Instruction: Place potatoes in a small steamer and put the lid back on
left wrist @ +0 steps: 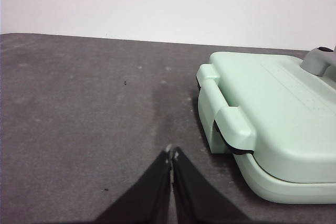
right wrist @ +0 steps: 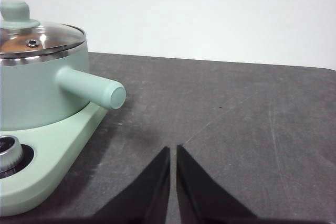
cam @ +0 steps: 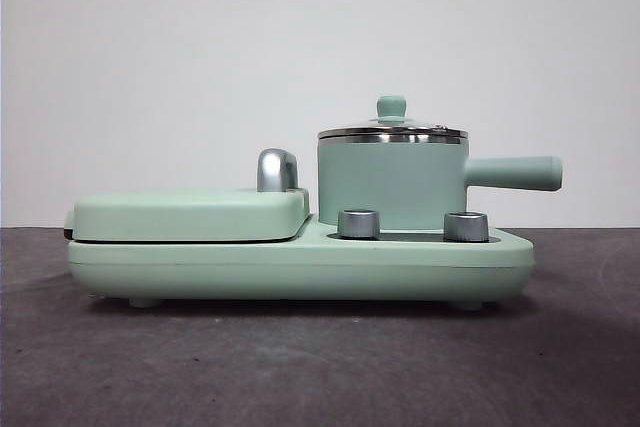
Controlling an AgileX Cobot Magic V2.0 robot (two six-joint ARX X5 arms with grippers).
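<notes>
The small steamer [cam: 392,185] stands on the right half of a mint-green appliance base [cam: 300,265], its straight handle [cam: 515,173] pointing right. The lid [cam: 392,130] sits on its rim, knob up. The right wrist view shows the steamer [right wrist: 31,90] and the lid [right wrist: 39,38] with a brownish tint under the glass. I cannot make out the potatoes for certain. My right gripper [right wrist: 173,151] hangs shut over bare table, to the side of the handle [right wrist: 92,87]. My left gripper [left wrist: 171,153] is shut and holds nothing, beside the griddle end of the appliance. Neither arm shows in the front view.
A flat hinged griddle cover [cam: 190,213] with a chrome handle [cam: 277,169] fills the left half of the appliance; its end [left wrist: 273,119] is near my left gripper. Two chrome dials [cam: 359,223] sit in front of the steamer. The grey table [cam: 320,367] meets a white wall.
</notes>
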